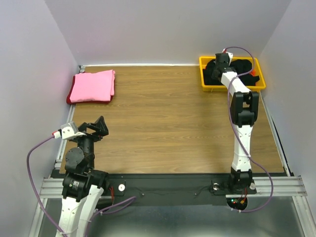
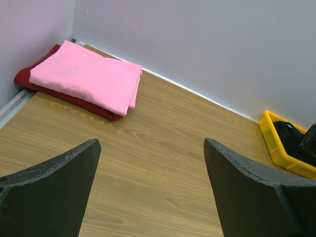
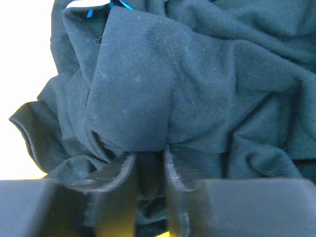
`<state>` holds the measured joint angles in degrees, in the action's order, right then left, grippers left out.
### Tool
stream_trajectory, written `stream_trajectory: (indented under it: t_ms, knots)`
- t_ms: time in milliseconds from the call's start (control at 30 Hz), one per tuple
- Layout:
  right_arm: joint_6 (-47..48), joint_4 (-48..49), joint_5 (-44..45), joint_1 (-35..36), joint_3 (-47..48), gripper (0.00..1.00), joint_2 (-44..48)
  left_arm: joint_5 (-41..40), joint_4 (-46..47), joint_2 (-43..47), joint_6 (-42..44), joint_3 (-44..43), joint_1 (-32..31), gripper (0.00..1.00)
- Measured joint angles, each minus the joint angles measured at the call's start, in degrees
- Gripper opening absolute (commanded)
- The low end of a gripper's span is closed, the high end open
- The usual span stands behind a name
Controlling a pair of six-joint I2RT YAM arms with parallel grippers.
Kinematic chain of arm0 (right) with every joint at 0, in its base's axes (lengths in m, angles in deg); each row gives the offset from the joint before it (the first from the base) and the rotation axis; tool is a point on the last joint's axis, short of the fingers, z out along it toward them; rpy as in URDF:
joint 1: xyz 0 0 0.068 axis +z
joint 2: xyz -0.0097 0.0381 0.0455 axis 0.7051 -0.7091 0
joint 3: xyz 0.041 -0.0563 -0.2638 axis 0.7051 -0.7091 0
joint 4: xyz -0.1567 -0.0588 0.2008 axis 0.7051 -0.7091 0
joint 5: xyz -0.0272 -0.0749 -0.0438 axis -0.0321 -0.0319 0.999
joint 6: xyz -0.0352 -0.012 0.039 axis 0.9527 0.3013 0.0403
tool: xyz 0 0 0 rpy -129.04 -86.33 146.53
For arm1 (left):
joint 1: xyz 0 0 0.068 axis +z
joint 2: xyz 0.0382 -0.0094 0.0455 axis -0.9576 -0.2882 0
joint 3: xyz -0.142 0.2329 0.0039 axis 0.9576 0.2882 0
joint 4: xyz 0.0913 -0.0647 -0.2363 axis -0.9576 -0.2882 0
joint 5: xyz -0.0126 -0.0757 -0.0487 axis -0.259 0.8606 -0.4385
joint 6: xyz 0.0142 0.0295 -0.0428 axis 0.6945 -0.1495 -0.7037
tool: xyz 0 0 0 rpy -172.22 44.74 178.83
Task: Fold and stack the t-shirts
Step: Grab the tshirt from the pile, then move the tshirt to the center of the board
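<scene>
Plainly crumpled, the black soft-cloth t-shirt [image 3: 148, 89] lies heaped in the yellow plastic tray [image 1: 203, 79] at the upper right of the top view. It has no clear long axis: matte knit folds and ridges run every way, with a small white label and blue stitching at the upper left of the right wrist view. The right gripper [image 3: 148, 160] sits directly over the heap. Its black fingers are drawn almost together with a ridge of cloth bunched between them, so it appears to have a pinch of the shirt. The cloth lies straight ahead of and under those fingers, so the lift probably has to go up and toward the bare wood-grain table [image 1: 163, 123] at centre frame.

The right arm is by far the nearer. The left gripper [image 2: 150, 197], at the lower left of the top view, is spread wide with nothing in it, well apart from the tray. In the upper left corner a neatly folded pink t-shirt [image 1: 93, 85] rests flat on a folded dark red t-shirt [image 2: 29, 79], whose edge shows beneath.
</scene>
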<state>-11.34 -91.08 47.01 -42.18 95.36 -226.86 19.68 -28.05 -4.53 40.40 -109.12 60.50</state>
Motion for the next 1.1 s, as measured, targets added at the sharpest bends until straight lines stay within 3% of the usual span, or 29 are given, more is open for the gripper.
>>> stream_trajectory:
  t_ms: [33, 100, 300, 600, 867, 1100]
  knots:
    - [0.04, 0.02, -0.17, -0.07, 0.00, 0.10, 0.00, 0.13, 0.00, 0.00, 0.02, 0.00, 0.00, 0.97]
    - [0.07, 0.07, -0.61, -0.13, 0.00, 0.01, 0.09, 0.20, 0.00, 0.00, 0.11, 0.00, 0.00, 0.97]
    - [0.87, -1.25, -2.49, -0.35, -1.49, 0.01, 4.11, 0.35, 0.00, 0.00, 0.15, 0.00, 0.00, 0.97]
    - [4.57, -2.45, -9.44, -0.35, -1.68, 0.01, 29.27, 0.26, 0.02, 0.31, 0.22, 0.02, 0.00, 0.97]
    - [-0.07, 0.00, -33.57, -0.26, -0.92, 0.01, 46.29, -0.07, -0.02, 1.46, 0.31, 0.04, 0.00, 0.97]
    - [-9.25, 1.64, -51.12, 4.66, -2.14, 0.01, 47.71, -0.85, 0.00, 3.61, 0.31, 0.04, 0.00, 0.97]
